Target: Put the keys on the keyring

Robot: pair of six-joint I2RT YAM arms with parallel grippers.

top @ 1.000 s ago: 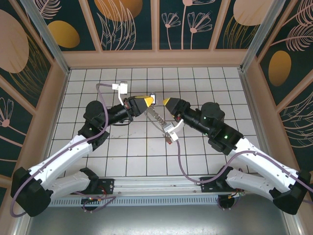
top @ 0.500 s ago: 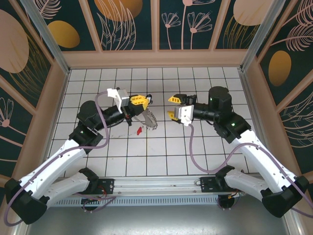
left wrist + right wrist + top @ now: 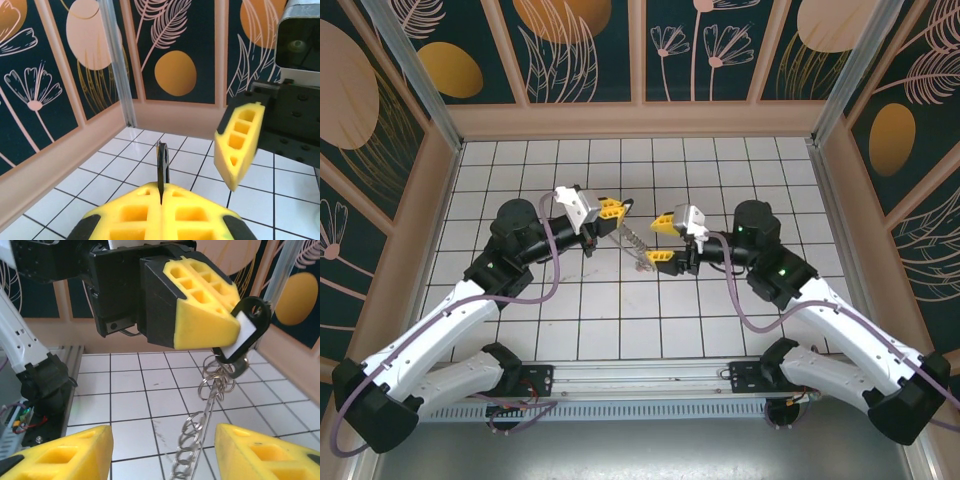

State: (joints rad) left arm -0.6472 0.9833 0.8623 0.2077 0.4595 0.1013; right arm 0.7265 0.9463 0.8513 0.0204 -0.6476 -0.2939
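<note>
zero keys seen on the keyring [image 3: 637, 244], so threading looks all ahead; top: left gripper [image 3: 612, 210] clamped on its tag end, rings hanging between the arms, right gripper [image 3: 662, 240] jaws apart just beside them; left wrist: fingers [image 3: 145, 220] pinch the black tag [image 3: 162, 170] edge-on; right wrist: tag pinched, rings dangling between the right's spread fingers [image 3: 60, 450]

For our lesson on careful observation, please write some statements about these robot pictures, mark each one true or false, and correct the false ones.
1. The left gripper is shut on a black tag. True.
2. The right gripper is clamped shut. False: its yellow fingers stand well apart.
3. A chain of rings hangs down from the tag. True.
4. The floor is bare wood. False: it is white tiles with dark lines between them.
</note>
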